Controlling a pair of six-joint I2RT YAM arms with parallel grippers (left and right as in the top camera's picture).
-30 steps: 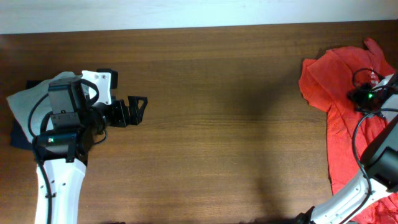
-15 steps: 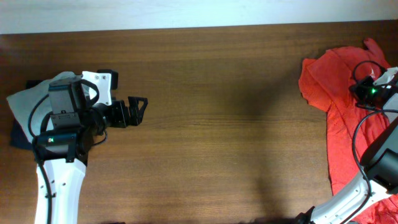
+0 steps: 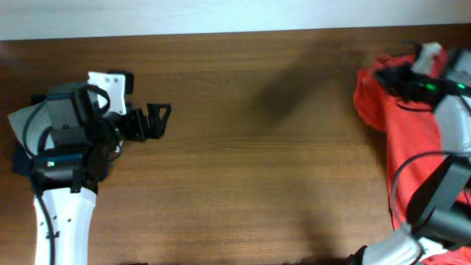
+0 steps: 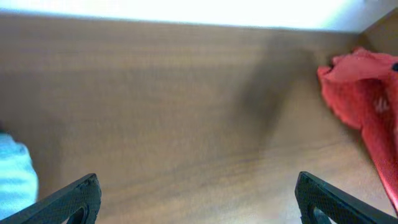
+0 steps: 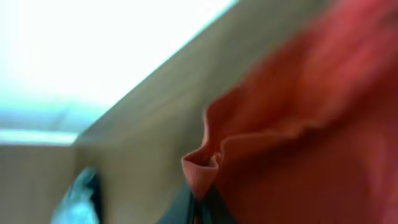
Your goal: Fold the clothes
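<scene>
The right gripper (image 5: pixel 200 198) pinches a fold of the clothes (image 3: pixel 372 99), far right, jaws closed. The left gripper (image 3: pixel 157 120) hangs over the tabletop (image 3: pixel 257 169); jaws wide apart.

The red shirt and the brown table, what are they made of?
The red shirt looks like soft cloth, matte: it crumples into loose folds. The table looks like wood, or maybe a wood-look top, smooth with a faint sheen: dark grain streaks run along it.
</scene>
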